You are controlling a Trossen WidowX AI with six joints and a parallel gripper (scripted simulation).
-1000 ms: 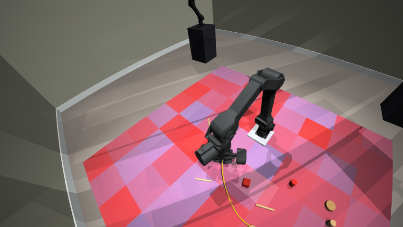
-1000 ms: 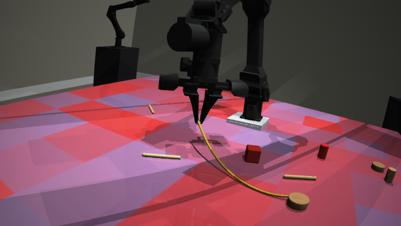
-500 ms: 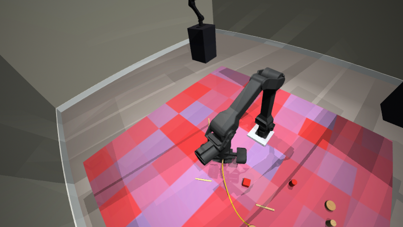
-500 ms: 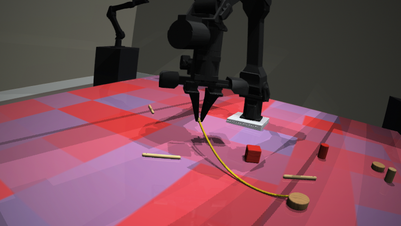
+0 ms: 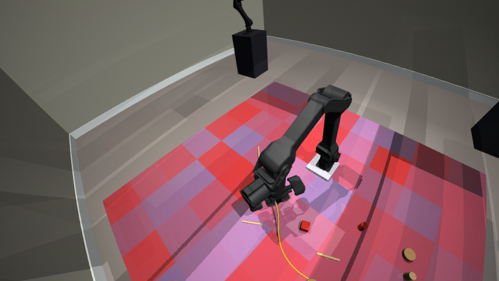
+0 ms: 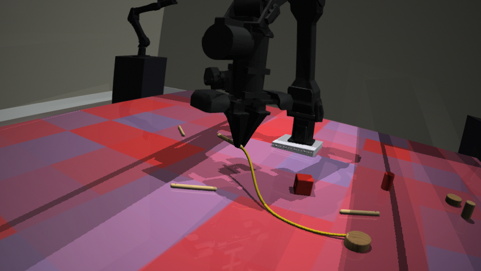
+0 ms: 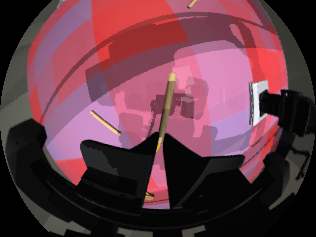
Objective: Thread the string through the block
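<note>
My gripper [image 6: 240, 145] [image 7: 160, 136] is shut on the string's stick [image 6: 224, 137] [image 7: 167, 104], near its string end, and holds it above the table. The stick's free end points away from the exterior camera. The yellow string [image 5: 278, 235] [image 6: 254, 185] hangs from the fingertips and curves down to the round wooden button [image 6: 357, 242], which is cut off at the bottom edge in the top view. The red block [image 5: 305, 226] [image 6: 304, 184] stands on the table between gripper and button, apart from both. Its left face looks darker in the exterior view. The string passes left of the block.
Loose sticks lie left of the block [image 5: 252, 222] [image 6: 193, 187] [image 7: 105, 123], near the button [image 5: 328, 257] [image 6: 359, 212], and farther back [image 5: 258, 151] [image 6: 181, 130]. A red cylinder [image 5: 362, 226] [image 6: 387, 181], wooden disc [image 5: 408, 254] [image 6: 453, 199] and wooden cylinder [image 5: 409, 276] [image 6: 467, 210] stand right.
</note>
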